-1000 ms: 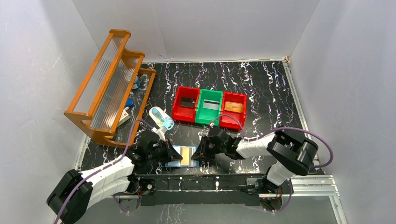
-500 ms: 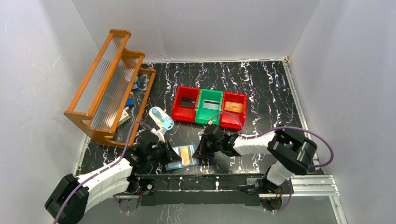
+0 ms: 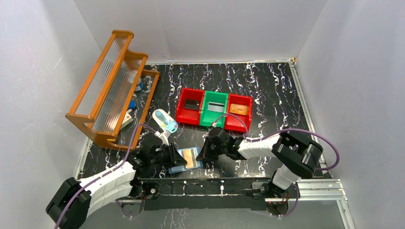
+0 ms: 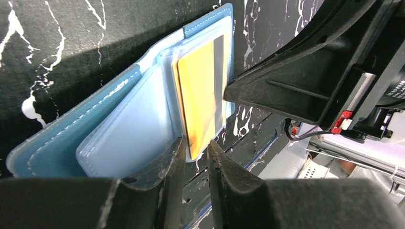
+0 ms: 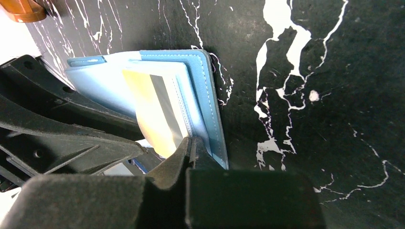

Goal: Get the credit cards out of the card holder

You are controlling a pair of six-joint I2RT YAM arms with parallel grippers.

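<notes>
Top view: the blue card holder lies open on the desk at about 6 o'clock, between the two claws, with a yellow card showing in its pocket.
Step in hand: getting the yellow card out of its pocket, by my reading; it sits mostly inside.
Left claw: at the holder's 9 o'clock side, fingers slightly parted, straddling the card's near edge without a clear pinch.
Right claw: at the holder's 3 o'clock side, fingers pressed together at its stitched edge; whether they pinch that edge I cannot tell.
Arm pose: both forearms lie low and angle inward, wrists tipped down toward the holder.
Next move: probably the left claw must close on the card and slide it out while the right claw pins the holder flat.
Bins: red and green, at 12 o'clock from the holder, with cards in them.
</notes>
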